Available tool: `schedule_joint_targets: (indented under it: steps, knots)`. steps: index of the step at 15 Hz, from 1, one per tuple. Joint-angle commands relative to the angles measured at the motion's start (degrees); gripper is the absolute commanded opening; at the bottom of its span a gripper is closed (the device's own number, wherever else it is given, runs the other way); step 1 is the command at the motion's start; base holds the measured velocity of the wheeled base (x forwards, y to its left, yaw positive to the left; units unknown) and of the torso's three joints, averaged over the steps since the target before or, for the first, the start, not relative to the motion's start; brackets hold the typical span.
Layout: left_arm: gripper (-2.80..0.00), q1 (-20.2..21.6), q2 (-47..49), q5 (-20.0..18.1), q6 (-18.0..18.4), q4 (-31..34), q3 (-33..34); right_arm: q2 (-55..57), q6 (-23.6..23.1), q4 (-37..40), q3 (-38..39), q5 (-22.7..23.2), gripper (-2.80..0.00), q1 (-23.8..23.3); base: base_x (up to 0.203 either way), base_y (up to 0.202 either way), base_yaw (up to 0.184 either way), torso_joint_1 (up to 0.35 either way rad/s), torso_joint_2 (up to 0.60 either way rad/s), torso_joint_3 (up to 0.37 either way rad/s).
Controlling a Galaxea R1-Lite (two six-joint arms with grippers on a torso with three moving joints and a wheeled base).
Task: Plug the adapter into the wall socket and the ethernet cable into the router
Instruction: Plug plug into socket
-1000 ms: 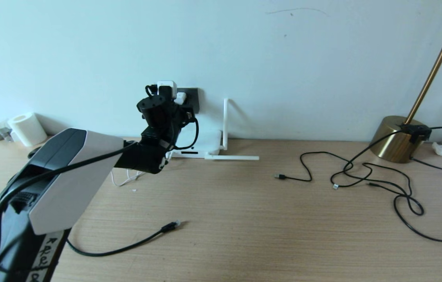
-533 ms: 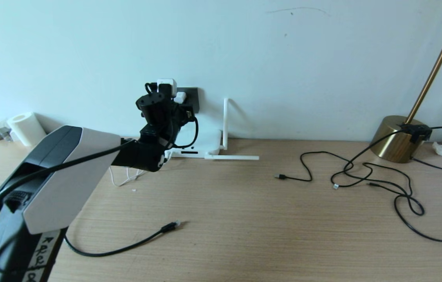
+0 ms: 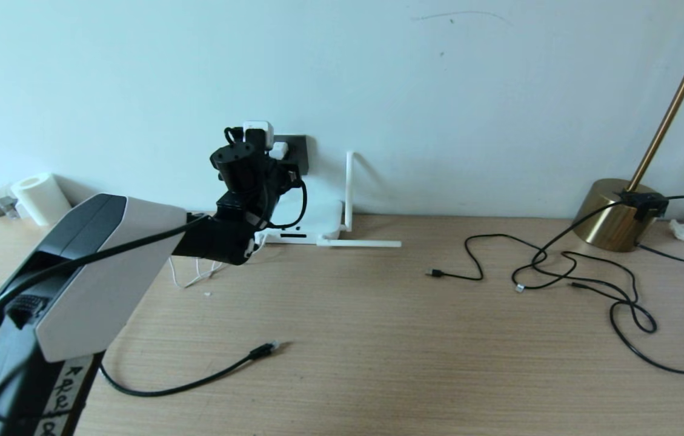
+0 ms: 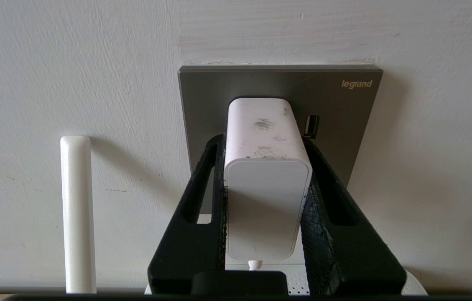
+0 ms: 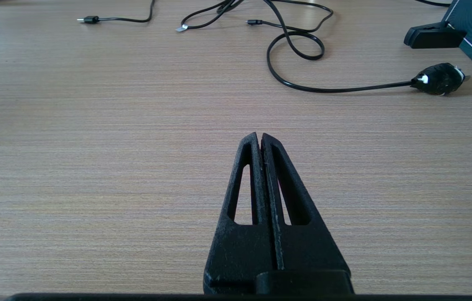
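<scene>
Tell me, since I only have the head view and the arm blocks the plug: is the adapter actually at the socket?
Observer: Yes. In the left wrist view the adapter meets the wall socket face-on.
Operator: Is it gripped?
Observer: The left gripper is shut on the adapter, one finger against each side.
Operator: Anything else on that plate?
Observer: A USB port sits beside the adapter, uncovered.
Operator: And the right arm?
Observer: The right gripper is shut and empty above the table.
</scene>
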Motion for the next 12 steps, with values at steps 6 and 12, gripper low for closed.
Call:
schedule_joint_targets:
  steps: [6, 12]
  knots:
    - [-2.8, 0.0, 0.2, 0.1, 0.0, -0.2, -0.2, 0.0, 0.1, 0.0, 0.0, 0.0, -2.8, 0.0, 0.0, 0.0, 0.0, 0.0, 0.0, 0.0]
    - [-2.8, 0.0, 0.5, 0.1, 0.0, -0.2, -0.7, 0.0, 0.0, 0.0, 0.0, 0.0, -2.8, 0.0, 0.0, 0.0, 0.0, 0.0, 0.0, 0.0]
